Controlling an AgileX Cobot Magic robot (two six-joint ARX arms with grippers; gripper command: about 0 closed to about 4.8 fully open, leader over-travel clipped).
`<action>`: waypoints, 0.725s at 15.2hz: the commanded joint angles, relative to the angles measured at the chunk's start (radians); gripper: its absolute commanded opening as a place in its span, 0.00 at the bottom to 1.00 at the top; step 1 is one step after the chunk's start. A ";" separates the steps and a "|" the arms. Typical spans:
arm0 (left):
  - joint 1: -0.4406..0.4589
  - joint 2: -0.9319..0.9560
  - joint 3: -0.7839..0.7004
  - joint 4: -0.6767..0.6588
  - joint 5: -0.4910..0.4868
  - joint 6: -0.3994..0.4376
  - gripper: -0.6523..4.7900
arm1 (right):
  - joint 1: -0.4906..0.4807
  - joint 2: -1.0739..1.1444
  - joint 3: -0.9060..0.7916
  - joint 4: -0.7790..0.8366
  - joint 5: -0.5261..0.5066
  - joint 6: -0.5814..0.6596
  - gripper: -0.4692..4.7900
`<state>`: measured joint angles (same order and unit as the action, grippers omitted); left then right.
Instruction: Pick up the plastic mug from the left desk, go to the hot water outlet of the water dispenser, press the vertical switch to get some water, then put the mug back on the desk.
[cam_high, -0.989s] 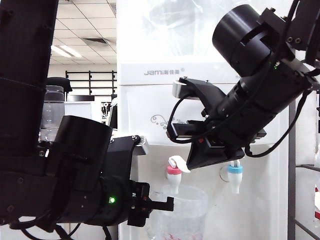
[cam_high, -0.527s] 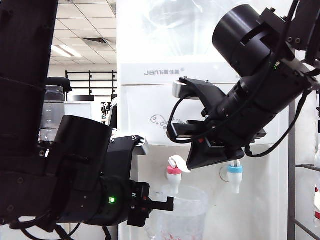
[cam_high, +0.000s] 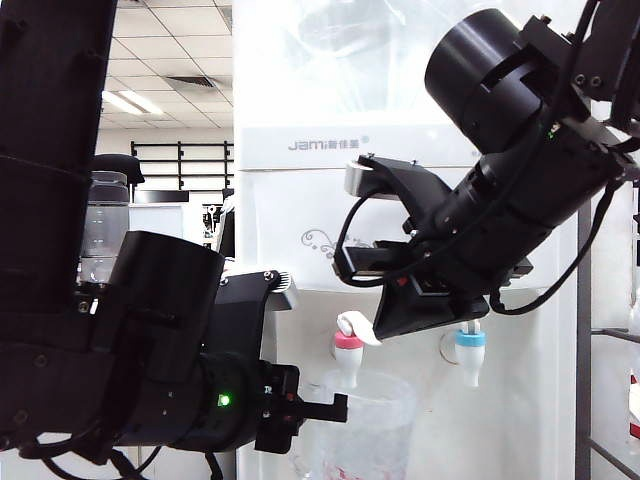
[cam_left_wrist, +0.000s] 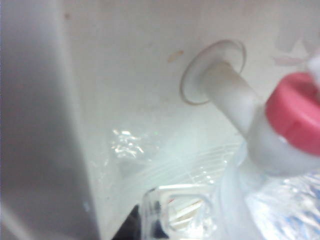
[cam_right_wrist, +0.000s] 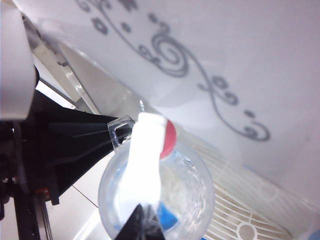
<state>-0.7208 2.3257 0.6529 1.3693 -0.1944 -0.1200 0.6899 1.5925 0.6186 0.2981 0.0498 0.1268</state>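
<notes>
In the exterior view the plastic mug (cam_high: 365, 425) stood directly beneath the hot water outlet (cam_high: 348, 355) of the water dispenser (cam_high: 300, 220), its rim just under the red-collared tap. The left gripper (cam_high: 318, 408), closed, met the mug at its side nearest that arm, apparently on the handle, though the contact itself was hard to make out. The right gripper (cam_high: 385, 328), jaws shut and empty, lay against the vertical switch (cam_high: 358, 328) above the red collar, with the blue-collared tap (cam_high: 469, 352) just beyond it. In the left wrist view the outlet's red collar (cam_left_wrist: 295, 112) sat right over the mug's clear wall (cam_left_wrist: 265, 200), and the handle (cam_left_wrist: 175, 210) ran toward the camera; the gripper itself was just visible at the bottom edge. In the right wrist view the white switch (cam_right_wrist: 145, 160) hung over the mug's open mouth (cam_right_wrist: 192, 187), the right gripper's dark tip (cam_right_wrist: 142, 225) touching the lever's lower end. The mug looked thin, stiff and light, but slick; filling with hot water would make it heavier, so a firm, level hold on the handle seemed wisest.
</notes>
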 joint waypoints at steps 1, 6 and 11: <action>0.009 -0.018 0.019 0.067 -0.029 0.000 0.11 | 0.000 0.005 -0.003 -0.024 0.001 0.004 0.08; 0.009 -0.019 0.019 0.068 -0.029 0.000 0.11 | 0.001 -0.009 -0.003 0.036 0.002 0.004 0.08; 0.009 -0.019 0.019 0.067 -0.029 0.000 0.11 | 0.001 -0.122 -0.003 0.004 0.004 0.004 0.08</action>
<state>-0.7208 2.3257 0.6529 1.3689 -0.1940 -0.1196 0.6899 1.4944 0.6125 0.3119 0.0525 0.1268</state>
